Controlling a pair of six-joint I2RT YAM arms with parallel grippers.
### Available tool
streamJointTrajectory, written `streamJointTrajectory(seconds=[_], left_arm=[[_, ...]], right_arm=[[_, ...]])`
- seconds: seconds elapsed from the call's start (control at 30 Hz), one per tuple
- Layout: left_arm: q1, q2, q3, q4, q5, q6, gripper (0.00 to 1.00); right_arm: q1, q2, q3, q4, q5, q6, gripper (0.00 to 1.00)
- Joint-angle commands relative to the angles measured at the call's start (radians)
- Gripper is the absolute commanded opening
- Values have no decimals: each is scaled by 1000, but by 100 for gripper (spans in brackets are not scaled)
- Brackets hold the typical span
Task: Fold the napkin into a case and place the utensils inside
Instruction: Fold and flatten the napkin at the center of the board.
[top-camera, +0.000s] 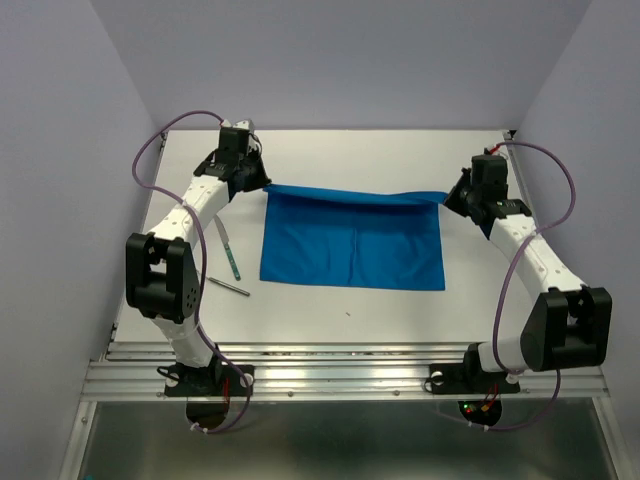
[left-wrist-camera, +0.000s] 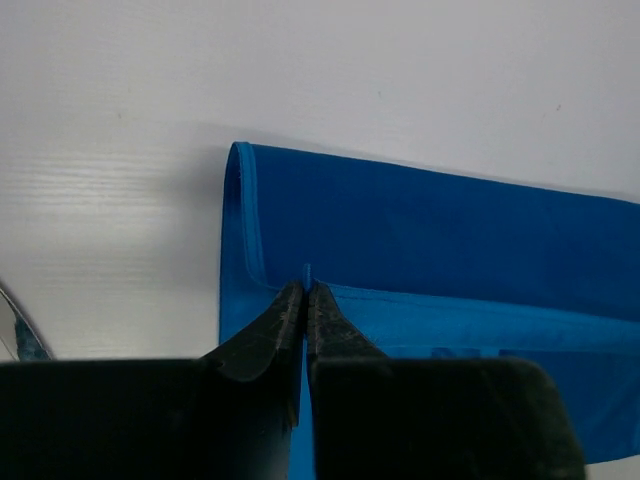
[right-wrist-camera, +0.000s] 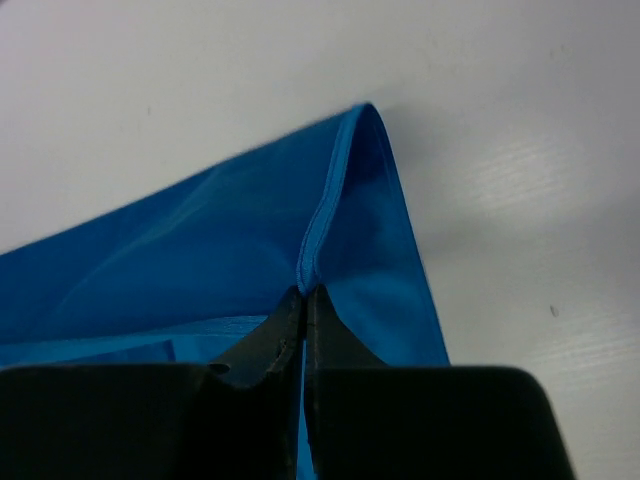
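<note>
The bright blue napkin (top-camera: 352, 240) lies spread in the middle of the table, its far edge lifted and stretched between both arms. My left gripper (top-camera: 258, 186) is shut on the far left corner of the napkin (left-wrist-camera: 420, 230); its black fingers (left-wrist-camera: 270, 335) pinch the hem. My right gripper (top-camera: 447, 197) is shut on the far right corner of the napkin (right-wrist-camera: 200, 260), hem caught between the fingers (right-wrist-camera: 335, 340). Two utensils lie left of the cloth: one with a teal-green handle (top-camera: 232, 258) and a slim grey metal one (top-camera: 229, 287). No folded case shows.
White table (top-camera: 350, 310) bounded by lilac walls at back and sides. A metal rail (top-camera: 340, 370) runs along the near edge, where both arm bases are bolted. The left arm's elbow (top-camera: 160, 275) hangs over the table next to the utensils.
</note>
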Motion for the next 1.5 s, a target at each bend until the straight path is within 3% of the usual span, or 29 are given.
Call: streamJointTrajectory(seconds=[0.0, 0.13, 0.43, 0.97, 1.47], left_arm=[[1, -130, -146, 59, 6, -25, 0], [-8, -212, -317, 105, 28, -65, 0], [-25, -301, -499, 168, 62, -131, 0], [-63, -374, -545, 155, 78, -162, 0], [-70, -474, -686, 176, 134, -205, 0]], right_arm=[[-4, -130, -164, -31, -73, 58, 1], [-4, -239, -334, -45, -117, 111, 1], [-4, -392, -519, -65, -179, 199, 1], [-4, -437, -519, -138, -102, 188, 1], [-4, -489, -546, -177, -71, 222, 1]])
